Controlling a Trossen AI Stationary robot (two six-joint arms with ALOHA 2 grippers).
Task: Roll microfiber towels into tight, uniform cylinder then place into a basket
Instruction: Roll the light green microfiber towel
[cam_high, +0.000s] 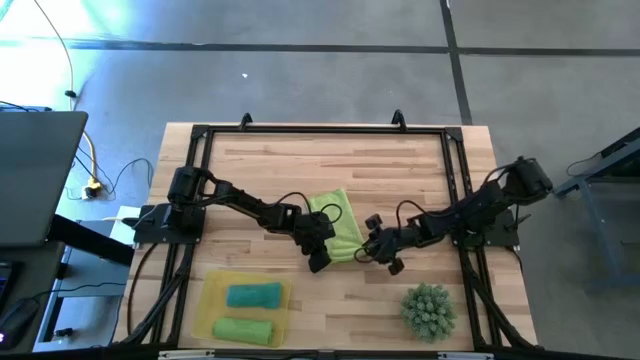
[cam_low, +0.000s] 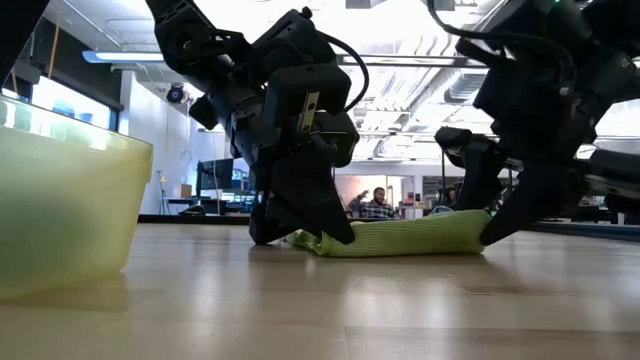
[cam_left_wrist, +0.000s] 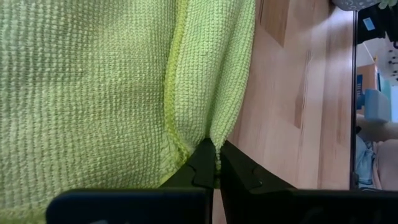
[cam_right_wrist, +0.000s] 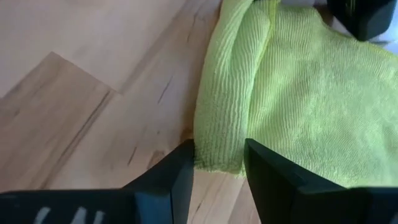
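The left gripper (cam_left_wrist: 214, 163) has its jaws pressed together on the rolled edge of the lime towel (cam_high: 338, 222), pinching a fold of cloth at one end of the roll. The right gripper (cam_right_wrist: 219, 163) has its jaws spread on either side of the roll's other end, the cloth sitting between the fingers (cam_right_wrist: 180, 171) but not visibly squeezed. Both grippers are low on the table (cam_high: 420, 165), near its middle, with the towel between them; the part already turned over lies along the towel's near side, and the flat remainder stretches toward the far edge.

To do this step well, the right gripper should probably close on the same thickness of cloth as the left, so both ends turn together and the roll does not cone or skew. Keeping the two ends level and pulling gently apart ought to hold the cloth taut, which makes for a tighter cylinder. The loose hem beside the left fingers (cam_left_wrist: 200, 168) looks liable to slip out if the turn is hurried.

The basket (cam_high: 207, 300) sits at the near left corner of the table with a teal roll (cam_high: 253, 295) and a green roll (cam_high: 243, 329) already inside. A spiky green plant (cam_high: 429, 310) stands near the near right corner.
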